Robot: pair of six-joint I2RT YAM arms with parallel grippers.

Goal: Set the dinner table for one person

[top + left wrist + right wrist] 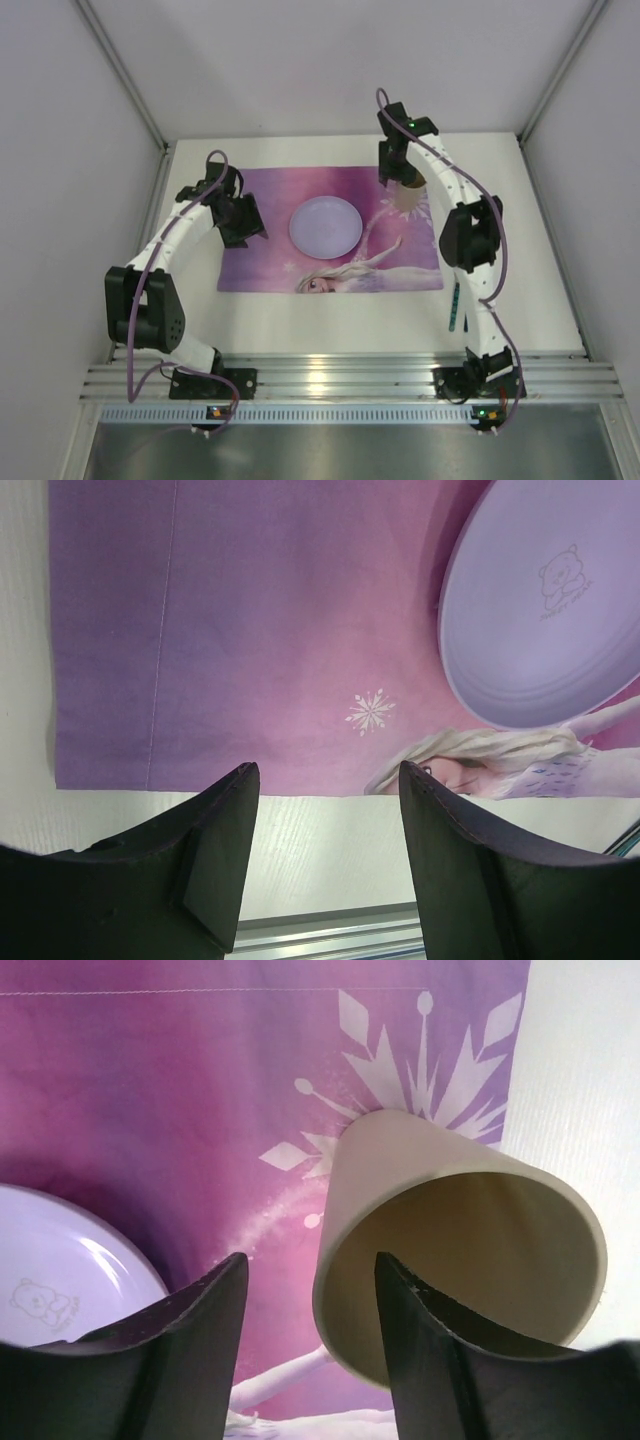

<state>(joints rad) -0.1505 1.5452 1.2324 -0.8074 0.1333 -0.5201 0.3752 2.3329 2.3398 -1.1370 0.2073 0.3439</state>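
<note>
White dinner table [330, 330] spans the booth floor, with a ribbed rail [350, 380] along its 6 o'clock edge. Right gripper [311, 1260]: jaws parted wide, one finger over the mouth of a beige cup [450, 1260] and the other outside its wall, contact unclear; cup at the 2 o'clock corner of the placemat [262, 265], plate [325, 226] at mat centre. Left gripper [327, 770]: wide, empty, over the mat's 9 o'clock edge; teal utensil [452, 305] lies on bare table off the mat at 4 o'clock, beside the right arm [470, 240].
</note>
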